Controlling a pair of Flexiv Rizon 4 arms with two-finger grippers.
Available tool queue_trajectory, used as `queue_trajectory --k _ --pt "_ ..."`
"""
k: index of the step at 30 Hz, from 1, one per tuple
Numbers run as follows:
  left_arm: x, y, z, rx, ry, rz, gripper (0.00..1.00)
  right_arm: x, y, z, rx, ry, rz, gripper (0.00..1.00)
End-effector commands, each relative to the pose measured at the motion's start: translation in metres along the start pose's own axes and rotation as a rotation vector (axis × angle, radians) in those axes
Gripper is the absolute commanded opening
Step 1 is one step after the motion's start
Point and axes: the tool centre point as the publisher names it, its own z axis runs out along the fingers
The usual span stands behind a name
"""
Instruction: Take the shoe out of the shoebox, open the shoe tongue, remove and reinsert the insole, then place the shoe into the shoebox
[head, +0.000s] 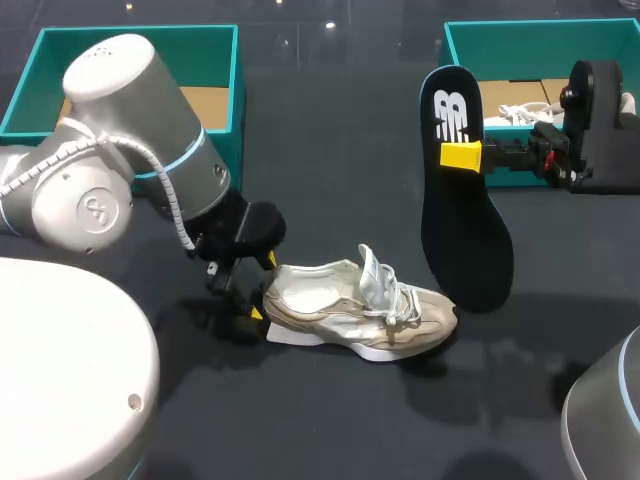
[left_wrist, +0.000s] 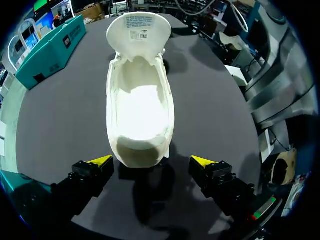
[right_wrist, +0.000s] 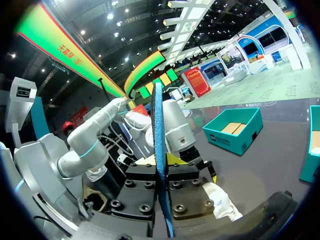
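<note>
Shoe (head: 360, 315): beige, standing on its sole on the dark table (head: 330, 140), outside left shoebox (head: 236, 100) and right shoebox (head: 530, 35), tongue raised. Insole (head: 462, 200): black, held on end above the table near the shoe's toe, pinched near its upper end by the right gripper (head: 462, 156). Left gripper (left_wrist: 152, 162): fingers spread wide, tips just behind the shoe's heel.

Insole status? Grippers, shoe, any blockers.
Right gripper shut on insole, held upright above the table. Left gripper open, flanking the shoe heel. Shoe on table, tongue up, empty inside. Nothing in the way.
</note>
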Motion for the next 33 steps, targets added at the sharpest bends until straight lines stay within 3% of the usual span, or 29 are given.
queue_trajectory --k 1,8,25,28,33 --pt "-0.001 -0.005 0.001 -0.104 -0.032 0.006 1.00 0.000 -0.001 0.001 0.000 -0.001 0.000 0.00" --pt "-0.005 -0.005 -0.008 -0.230 -0.105 -0.064 1.00 0.000 -0.001 0.001 0.000 -0.001 0.000 0.00" --pt "-0.005 -0.005 -0.008 -0.230 -0.105 -0.064 1.00 0.000 -0.001 0.001 0.000 -0.001 0.000 0.00" --pt "-0.007 -0.012 -0.015 -0.253 -0.120 -0.067 1.00 0.000 -0.001 0.001 0.000 -0.001 0.000 0.00" --pt "-0.024 -0.028 -0.030 -0.206 -0.094 -0.068 1.00 0.000 -0.001 0.001 0.000 -0.001 0.000 0.00"
